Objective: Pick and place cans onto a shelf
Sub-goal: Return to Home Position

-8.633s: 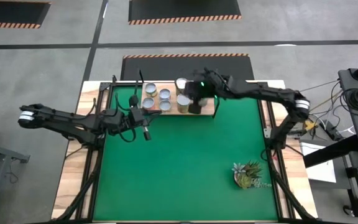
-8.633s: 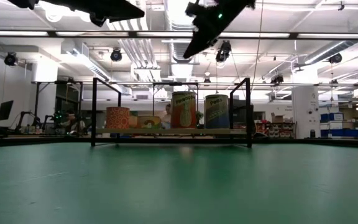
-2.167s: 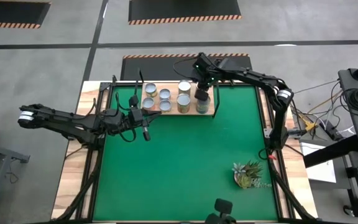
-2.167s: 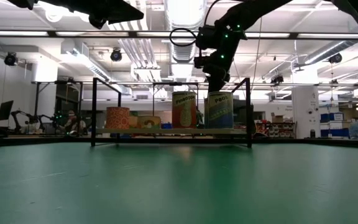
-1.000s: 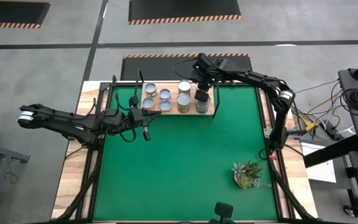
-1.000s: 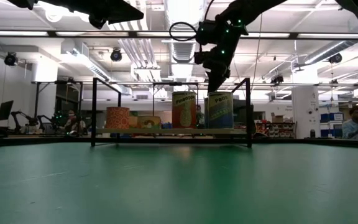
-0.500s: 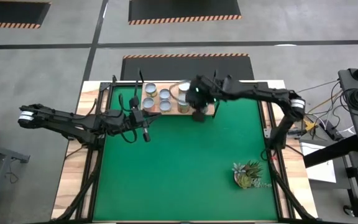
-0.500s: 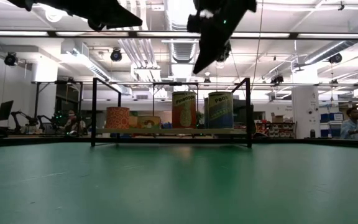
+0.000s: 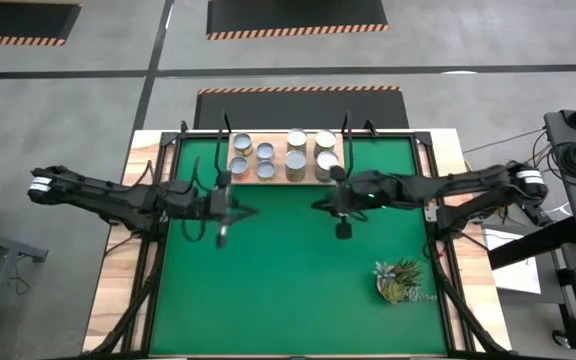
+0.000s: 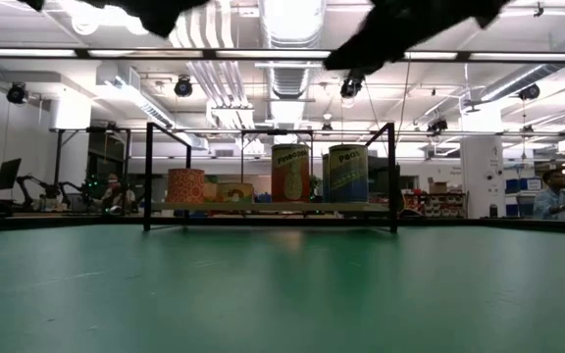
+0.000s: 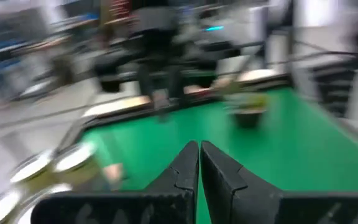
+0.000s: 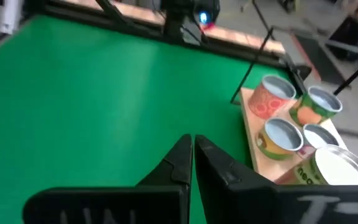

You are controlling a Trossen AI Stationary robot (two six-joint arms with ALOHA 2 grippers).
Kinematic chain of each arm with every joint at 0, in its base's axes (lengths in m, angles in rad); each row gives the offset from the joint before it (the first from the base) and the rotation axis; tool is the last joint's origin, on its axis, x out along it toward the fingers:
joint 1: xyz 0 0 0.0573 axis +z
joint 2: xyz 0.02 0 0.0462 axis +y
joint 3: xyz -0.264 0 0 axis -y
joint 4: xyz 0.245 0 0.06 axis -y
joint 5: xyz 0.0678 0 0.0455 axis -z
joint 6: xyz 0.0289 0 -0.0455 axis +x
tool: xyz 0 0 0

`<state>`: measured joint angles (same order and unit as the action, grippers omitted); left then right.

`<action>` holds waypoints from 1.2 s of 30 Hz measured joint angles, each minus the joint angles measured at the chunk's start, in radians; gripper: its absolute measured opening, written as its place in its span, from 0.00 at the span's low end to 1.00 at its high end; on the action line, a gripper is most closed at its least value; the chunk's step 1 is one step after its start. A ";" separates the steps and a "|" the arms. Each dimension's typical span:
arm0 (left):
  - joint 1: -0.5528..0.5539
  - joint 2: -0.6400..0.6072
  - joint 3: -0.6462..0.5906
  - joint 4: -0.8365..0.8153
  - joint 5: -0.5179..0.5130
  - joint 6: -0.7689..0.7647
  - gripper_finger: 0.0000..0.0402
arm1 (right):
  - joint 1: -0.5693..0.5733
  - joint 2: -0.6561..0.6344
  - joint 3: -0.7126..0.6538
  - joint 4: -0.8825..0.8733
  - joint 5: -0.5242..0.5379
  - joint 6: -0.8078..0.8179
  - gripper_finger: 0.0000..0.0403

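Several cans with silver tops stand upright on the light-wood shelf at the far edge of the green mat. In the low view two tall cans and several short ones show on the board. My left gripper hangs shut above the mat, just on the near side of the shelf's left end. My right gripper is shut too and hovers over the mat near the shelf's right end. Both wrist views show the fingertips together with nothing between them: my left gripper and my right gripper.
A small leafy plant lies on the mat at the near right. Black brackets rise at the shelf's ends. The middle and near left of the mat are bare green. People show in the room beyond the table.
My right gripper has drawn back from above the shelf's right-end can toward the table's near edge and out over the mat, tipping partway up toward level. The can stays upright on the shelf. My left gripper has swivelled a little in place.
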<state>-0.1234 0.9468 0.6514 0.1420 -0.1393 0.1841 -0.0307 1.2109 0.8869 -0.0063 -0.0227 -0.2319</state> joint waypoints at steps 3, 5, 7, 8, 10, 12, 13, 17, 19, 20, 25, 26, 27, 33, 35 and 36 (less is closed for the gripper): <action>-0.046 -0.066 0.008 -0.093 0.053 0.038 0.00 | 0.014 -0.105 -0.109 0.052 0.000 -0.019 0.02; -0.066 -0.123 -0.005 -0.152 0.051 0.049 0.00 | 0.013 -0.175 -0.168 0.057 0.001 -0.028 0.02; -0.074 -0.191 -0.032 -0.180 0.052 0.050 0.00 | 0.011 -0.245 -0.223 0.068 0.002 -0.041 0.02; -0.075 -0.225 -0.048 -0.192 0.052 0.050 0.00 | 0.011 -0.281 -0.249 0.073 0.002 -0.049 0.02; -0.074 -0.295 -0.089 -0.197 0.051 0.050 0.00 | 0.011 -0.347 -0.295 0.087 -0.001 -0.060 0.02; -0.072 -0.363 -0.132 -0.197 0.050 0.049 0.00 | 0.011 -0.410 -0.337 0.101 -0.001 -0.064 0.02; -0.072 -0.394 -0.152 -0.193 0.050 0.043 0.00 | 0.011 -0.439 -0.355 0.102 -0.001 -0.064 0.02; -0.072 -0.501 -0.238 -0.156 0.045 0.021 0.00 | 0.011 -0.546 -0.423 0.099 -0.001 -0.067 0.02; -0.072 -0.549 -0.279 -0.135 0.043 0.013 0.00 | 0.011 -0.594 -0.450 0.093 -0.001 -0.067 0.02; -0.071 -0.571 -0.298 -0.133 0.043 0.006 0.00 | 0.011 -0.617 -0.462 0.093 -0.001 -0.068 0.02; -0.071 -0.666 -0.374 -0.115 0.042 -0.039 0.00 | 0.011 -0.719 -0.526 0.088 -0.001 -0.101 0.02; -0.071 -0.682 -0.389 -0.107 0.042 -0.045 0.00 | 0.011 -0.737 -0.542 0.087 -0.002 -0.121 0.02; -0.071 -0.698 -0.402 -0.104 0.042 -0.047 0.00 | 0.011 -0.755 -0.558 0.085 -0.002 -0.137 0.02; -0.071 -0.775 -0.463 -0.085 0.040 -0.046 0.00 | 0.011 -0.859 -0.646 0.093 -0.001 -0.149 0.02; -0.071 -0.800 -0.485 -0.081 0.018 -0.045 0.00 | 0.011 -0.899 -0.672 0.093 -0.001 -0.146 0.02; -0.071 -0.810 -0.497 -0.082 0.000 -0.045 0.00 | 0.011 -0.920 -0.684 0.094 -0.001 -0.147 0.02</action>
<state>-0.1947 0.1370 0.1540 0.0605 -0.1393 0.1392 -0.0200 0.2914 0.2026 0.0873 -0.0238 -0.3788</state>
